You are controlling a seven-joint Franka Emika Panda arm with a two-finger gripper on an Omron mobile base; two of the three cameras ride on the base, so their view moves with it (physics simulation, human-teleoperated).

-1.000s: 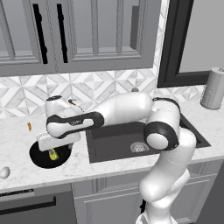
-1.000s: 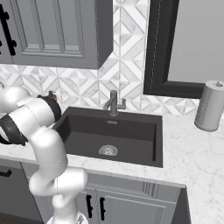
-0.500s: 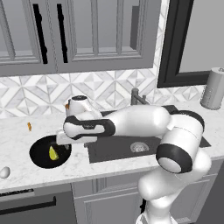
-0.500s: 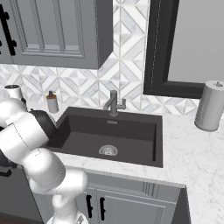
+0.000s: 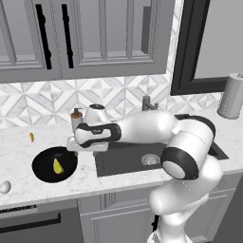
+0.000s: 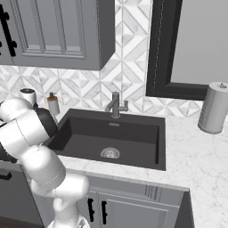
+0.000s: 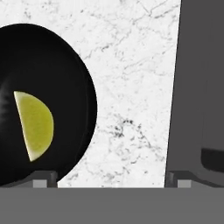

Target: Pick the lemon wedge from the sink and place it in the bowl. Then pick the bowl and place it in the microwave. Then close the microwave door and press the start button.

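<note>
Now the lemon wedge [image 5: 57, 166] lies in the bowl [image 5: 42, 167] on the worktop [image 5: 123, 181], so the spread, empty end effector [image 7: 111, 178] must next grip the bowl's rim.

In the hand view we lose the left part of the bowl [image 7: 65, 87] past the picture's edge, and the sink [image 7: 197, 87] runs off the right edge. From the right base view, the arm hides the bowl's side of the counter [image 6: 196, 151].
</note>
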